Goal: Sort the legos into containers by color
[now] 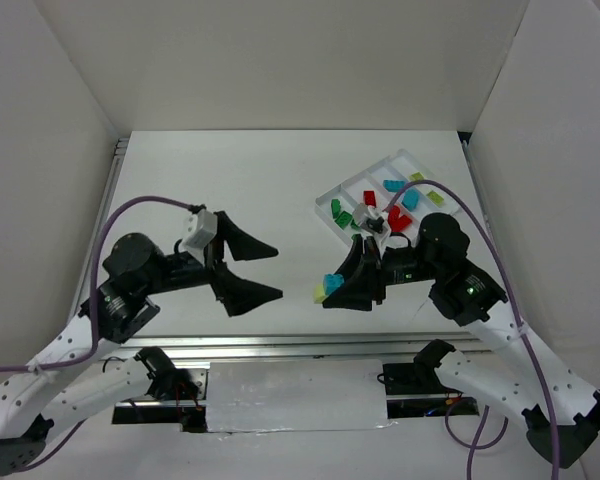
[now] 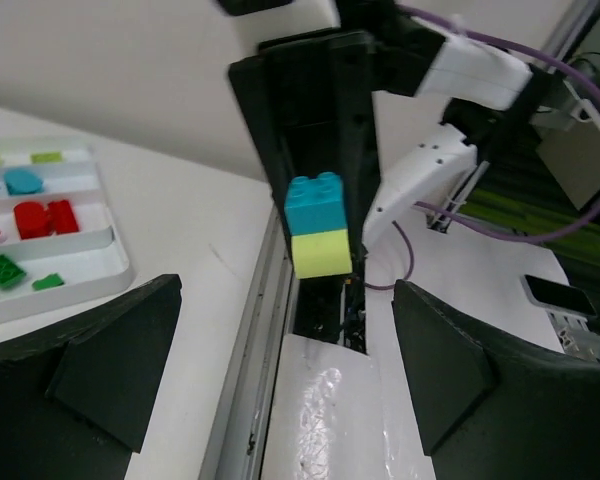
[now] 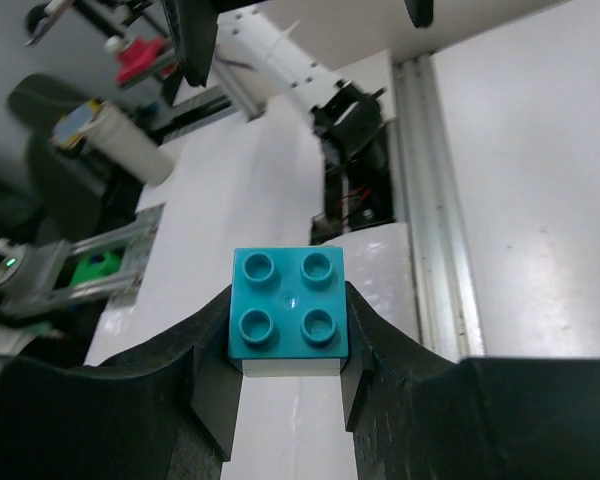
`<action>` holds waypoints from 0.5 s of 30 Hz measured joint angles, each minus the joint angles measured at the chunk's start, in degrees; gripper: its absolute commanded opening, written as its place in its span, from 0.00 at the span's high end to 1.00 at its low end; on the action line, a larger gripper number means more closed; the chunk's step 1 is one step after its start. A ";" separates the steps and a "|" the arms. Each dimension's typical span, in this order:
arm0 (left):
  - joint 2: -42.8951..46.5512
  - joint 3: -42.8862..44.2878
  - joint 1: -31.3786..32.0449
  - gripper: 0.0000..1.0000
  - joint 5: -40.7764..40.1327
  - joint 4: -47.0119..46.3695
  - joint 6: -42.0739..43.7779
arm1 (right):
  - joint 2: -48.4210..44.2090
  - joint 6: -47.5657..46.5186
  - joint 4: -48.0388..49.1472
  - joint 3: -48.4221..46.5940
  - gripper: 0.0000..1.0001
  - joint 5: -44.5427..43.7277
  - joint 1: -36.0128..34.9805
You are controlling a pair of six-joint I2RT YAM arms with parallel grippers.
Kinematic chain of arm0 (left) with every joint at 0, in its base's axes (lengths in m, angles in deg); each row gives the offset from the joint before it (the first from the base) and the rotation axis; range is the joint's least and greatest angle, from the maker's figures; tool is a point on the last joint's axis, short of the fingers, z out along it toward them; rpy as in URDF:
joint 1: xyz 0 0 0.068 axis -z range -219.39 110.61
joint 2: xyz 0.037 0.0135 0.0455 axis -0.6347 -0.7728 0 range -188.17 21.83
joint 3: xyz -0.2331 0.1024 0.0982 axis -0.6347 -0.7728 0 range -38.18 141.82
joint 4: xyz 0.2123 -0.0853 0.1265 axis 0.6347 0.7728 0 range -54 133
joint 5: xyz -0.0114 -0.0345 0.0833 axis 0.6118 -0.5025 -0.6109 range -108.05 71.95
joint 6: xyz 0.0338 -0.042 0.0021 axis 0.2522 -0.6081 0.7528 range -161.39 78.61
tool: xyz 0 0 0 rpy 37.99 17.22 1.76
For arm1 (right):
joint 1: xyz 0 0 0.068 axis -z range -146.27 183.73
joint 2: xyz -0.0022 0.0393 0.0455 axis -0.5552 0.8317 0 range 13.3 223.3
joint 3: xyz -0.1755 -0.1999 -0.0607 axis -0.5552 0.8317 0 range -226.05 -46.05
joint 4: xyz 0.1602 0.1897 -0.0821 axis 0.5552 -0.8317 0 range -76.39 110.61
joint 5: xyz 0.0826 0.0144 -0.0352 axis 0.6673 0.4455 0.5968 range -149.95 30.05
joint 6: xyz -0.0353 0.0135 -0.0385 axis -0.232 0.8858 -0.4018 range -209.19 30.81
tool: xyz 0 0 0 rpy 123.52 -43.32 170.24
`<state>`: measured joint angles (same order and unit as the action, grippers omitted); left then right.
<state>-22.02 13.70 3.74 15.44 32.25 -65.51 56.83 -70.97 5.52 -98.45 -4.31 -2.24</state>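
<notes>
Cyan-blue brick (image 3: 288, 310) stacked on lime-yellow brick (image 2: 322, 252), the two touching face to face, clenched as a pair between the fingers of the right gripper (image 1: 336, 291). Held clear of the table (image 1: 230, 180), over its near right part, close to the front rail. From the right wrist: four round studs of the cyan-blue brick facing the camera, dark fingers flanking the stack on either side. From the left wrist: cyan above, lime below, black fingers behind them.

Beyond the right gripper, at the far right of the table: white tray (image 1: 405, 156), lying at an angle, divided into four long compartments. Contents as seen from the left wrist: lime bricks (image 2: 47, 157) in the farthest compartment, cyan bricks (image 2: 20, 181) in the next, red bricks (image 2: 45, 217) in the third, green bricks (image 2: 2, 270) in the nearest.

Well apart to the left, over bare table: left gripper (image 1: 267, 270), jaws spread wide, nothing between them, pointed toward the held stack.
</notes>
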 measured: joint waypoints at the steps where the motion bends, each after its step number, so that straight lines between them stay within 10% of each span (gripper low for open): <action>1: 2.12 -0.96 0.15 0.00 0.83 -0.11 0.02 | 0.94 -0.17 0.48 -0.02 1.00 2.49 -0.02; 15: 5.11 -10.69 5.97 0.00 -10.05 -0.13 11.96 | 13.75 10.05 -5.31 -12.83 1.00 6.82 0.00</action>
<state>-16.91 3.01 9.71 5.39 32.12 -53.55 70.58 -60.92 0.21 -111.28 2.51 -2.24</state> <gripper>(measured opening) 0.995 0.441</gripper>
